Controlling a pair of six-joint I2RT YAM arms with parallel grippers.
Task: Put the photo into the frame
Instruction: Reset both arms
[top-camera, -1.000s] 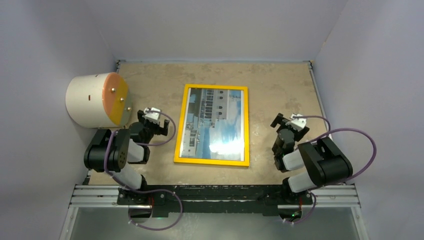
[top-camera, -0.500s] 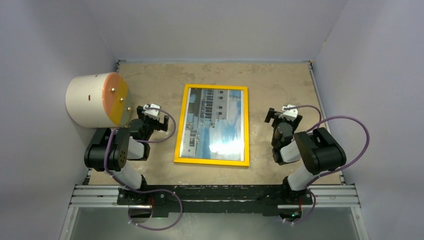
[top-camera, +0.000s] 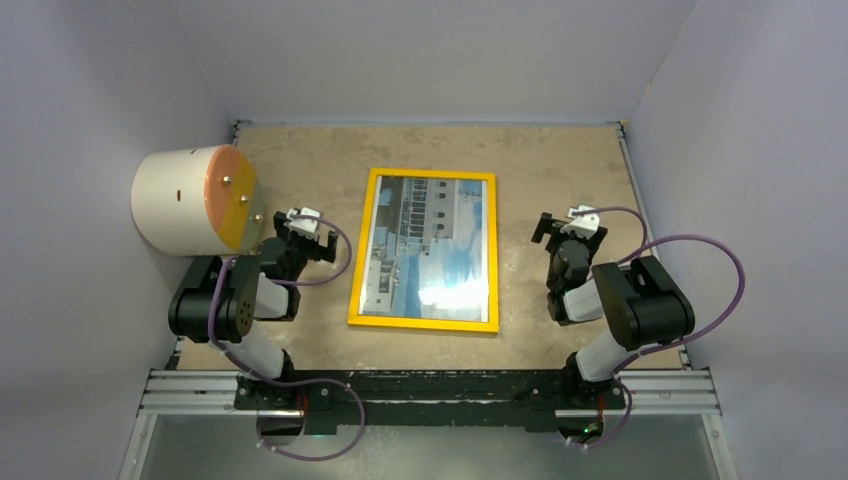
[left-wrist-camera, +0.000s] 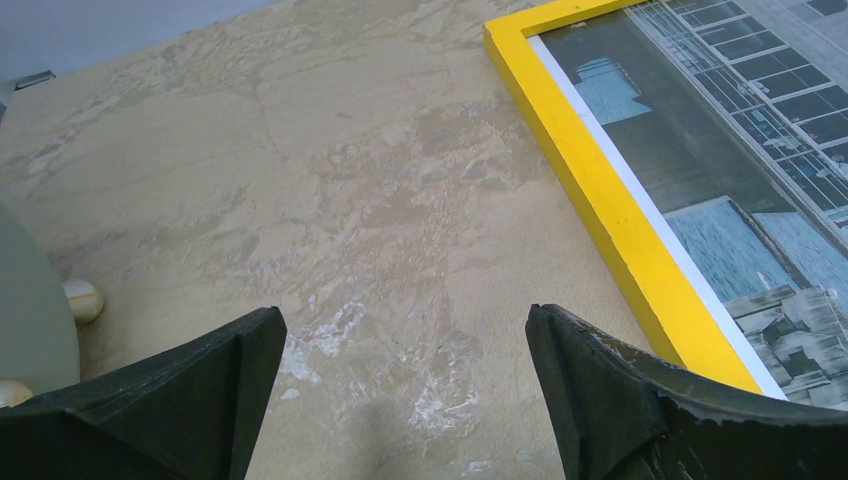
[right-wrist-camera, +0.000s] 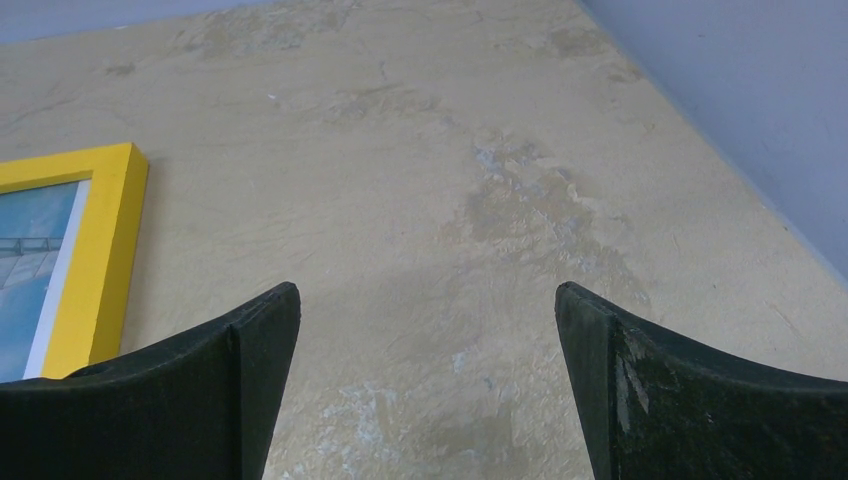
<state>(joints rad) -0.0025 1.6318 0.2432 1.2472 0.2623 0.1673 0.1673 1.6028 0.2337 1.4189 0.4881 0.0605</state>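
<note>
The yellow frame (top-camera: 366, 250) lies flat in the middle of the table, front side up. The photo (top-camera: 430, 250) of a white building and blue sky sits inside it behind the pane. My left gripper (top-camera: 305, 232) is open and empty, left of the frame. In the left wrist view the frame's yellow edge (left-wrist-camera: 600, 190) and the photo (left-wrist-camera: 740, 150) lie to the right of my left gripper (left-wrist-camera: 405, 330). My right gripper (top-camera: 565, 232) is open and empty, right of the frame. In the right wrist view my right gripper (right-wrist-camera: 428, 300) is over bare table, with the frame's corner (right-wrist-camera: 95, 250) at left.
A large cream cylinder (top-camera: 180, 200) with an orange and yellow end face lies at the table's left edge, close behind my left arm; its rim (left-wrist-camera: 35, 320) shows in the left wrist view. Purple walls (right-wrist-camera: 740, 110) enclose the table on three sides.
My right arm has reached slightly forward and turned, its gripper shifting slightly left and toward the far side. My left gripper moved slightly back. The frame and photo have not moved.
</note>
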